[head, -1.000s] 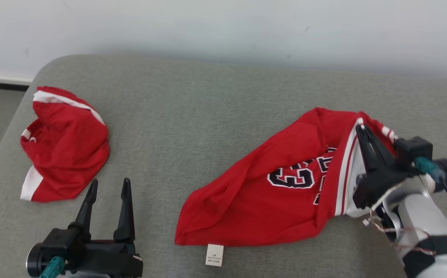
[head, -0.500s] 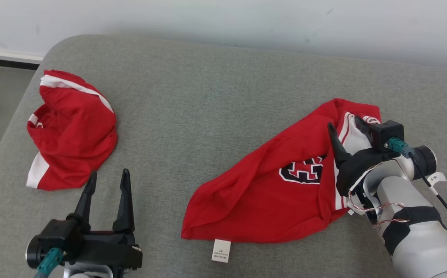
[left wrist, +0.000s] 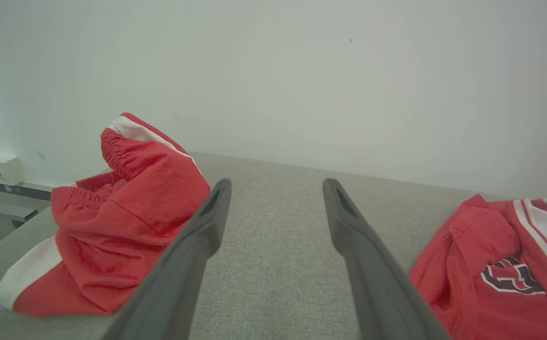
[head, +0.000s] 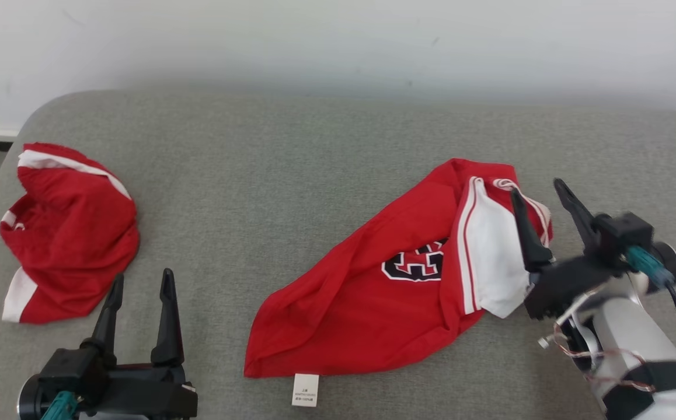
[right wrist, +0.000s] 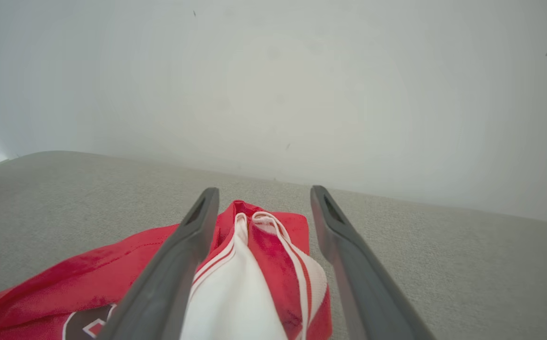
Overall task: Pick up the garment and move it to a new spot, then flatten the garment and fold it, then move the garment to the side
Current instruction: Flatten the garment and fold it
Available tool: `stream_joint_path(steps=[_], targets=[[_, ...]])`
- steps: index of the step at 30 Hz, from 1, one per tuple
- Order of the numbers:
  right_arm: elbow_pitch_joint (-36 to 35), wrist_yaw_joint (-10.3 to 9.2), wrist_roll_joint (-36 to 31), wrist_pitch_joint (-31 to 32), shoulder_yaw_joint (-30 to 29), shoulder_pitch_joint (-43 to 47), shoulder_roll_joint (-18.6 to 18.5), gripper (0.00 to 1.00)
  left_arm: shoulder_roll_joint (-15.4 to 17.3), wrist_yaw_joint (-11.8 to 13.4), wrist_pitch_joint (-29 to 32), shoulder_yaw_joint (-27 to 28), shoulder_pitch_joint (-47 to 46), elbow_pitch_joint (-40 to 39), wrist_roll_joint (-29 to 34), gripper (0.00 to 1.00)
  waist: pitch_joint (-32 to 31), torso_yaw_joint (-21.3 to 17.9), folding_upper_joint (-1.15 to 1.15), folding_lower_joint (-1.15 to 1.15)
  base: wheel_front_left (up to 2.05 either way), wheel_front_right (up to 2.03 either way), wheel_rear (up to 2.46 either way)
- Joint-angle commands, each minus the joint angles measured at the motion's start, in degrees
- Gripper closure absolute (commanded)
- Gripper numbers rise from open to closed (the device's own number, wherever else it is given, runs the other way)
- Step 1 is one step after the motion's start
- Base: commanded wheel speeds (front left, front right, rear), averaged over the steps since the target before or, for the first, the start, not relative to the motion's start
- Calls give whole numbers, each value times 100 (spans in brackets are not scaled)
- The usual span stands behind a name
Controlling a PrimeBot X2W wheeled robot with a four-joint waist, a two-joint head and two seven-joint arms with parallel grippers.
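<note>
The right arm is smeared by motion at the lower right of the head view, and its wrist is cut by the frame's bottom edge. The black, white-outlined number (head: 414, 265) on the jersey (head: 361, 303) is half tucked under a turned-over white panel, so it cannot be read whole. In the left wrist view the jersey is cropped by the right and bottom edges. The right gripper (head: 535, 188) stands wide open and clamps nothing. In the right wrist view the white, red-striped fold lies between and below its fingers; whether the left finger touches the cloth cannot be told. The left gripper (head: 142, 276), at the lower left of the head view, is equally spread and empty, above bare grey cushion (head: 291, 175). The jersey lies right of centre in the head view, a crumpled red wedge running from a broad corner at lower centre up to a bunched, striped end at the right. A small white label (head: 305, 389) pokes out at its lower edge. Well apart, at the far left, sits a heap of red shorts (head: 66, 233) with white trim.
</note>
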Motion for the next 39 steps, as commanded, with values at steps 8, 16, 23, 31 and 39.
stream_joint_path(steps=[8,16,23,31,39], targets=[[-1134,-13,-23,-2,-630,1270,-70,0,55,9,-19,76,262,-101,127,0,-222,-324,-1,0,0,0,0],[-1909,-13,-126,-3,-1112,2379,190,0,142,9,-19,-6,450,-98,188,0,-415,-480,-1,0,0,0,0],[-2078,-13,-218,-3,-1289,2895,358,0,268,10,-19,-135,592,-54,253,0,-508,-530,-1,0,0,0,0],[-2064,-13,-290,-3,-1249,2923,393,0,322,10,-19,-252,664,-67,279,0,-519,-462,-1,0,0,0,0],[-1687,-13,-350,30,-920,2366,135,0,250,10,-19,-317,548,-92,256,0,-385,-302,-1,0,0,0,0]])
